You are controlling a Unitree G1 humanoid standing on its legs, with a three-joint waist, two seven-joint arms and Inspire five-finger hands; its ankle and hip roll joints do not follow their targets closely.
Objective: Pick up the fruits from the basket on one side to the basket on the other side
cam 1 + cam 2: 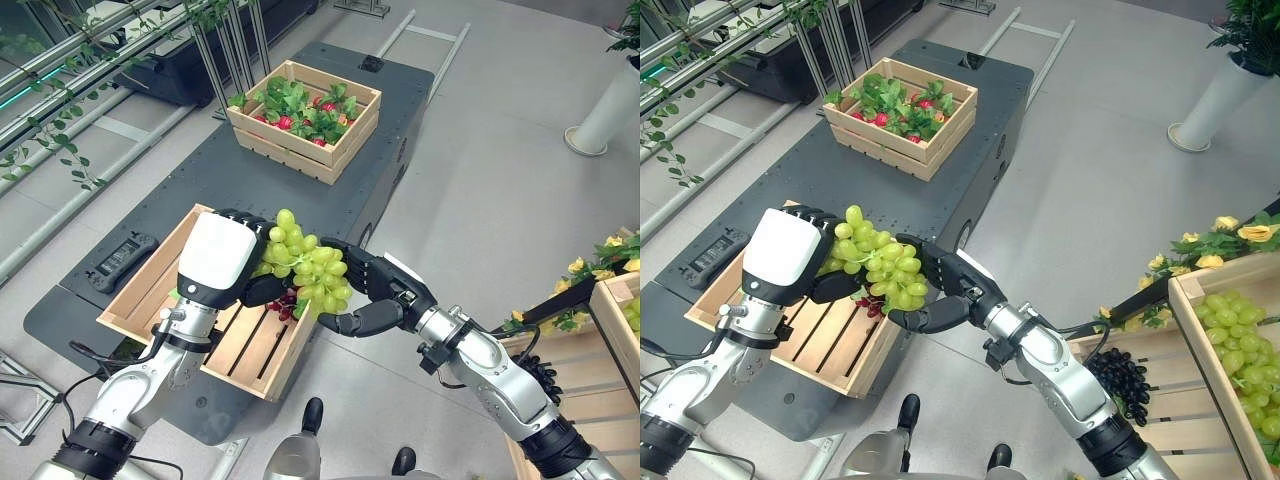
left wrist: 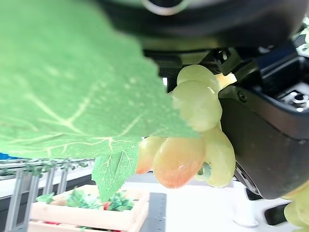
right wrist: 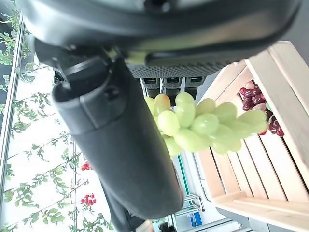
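Both hands on green grape bunch (image 1: 308,266) above pale slatted wooden crate (image 1: 165,285) at near tabletop edge. Left hand (image 1: 222,258) fingers curled around bunch; right hand (image 1: 372,290) cupping it, fingers open. Dark red grapes (image 1: 284,303) beneath.

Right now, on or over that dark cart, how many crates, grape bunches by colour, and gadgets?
Crates: 2, near crate, far crate
Green bunch: 1
Red bunch: 1
Black gadget: 1
Total: 5

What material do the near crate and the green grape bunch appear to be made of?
Near crate: pale unfinished wood, with visible slats and grain. Green grape bunch: glossy, translucent skins; real or plastic cannot be told. Left hand grips it; right hand is open beside it.
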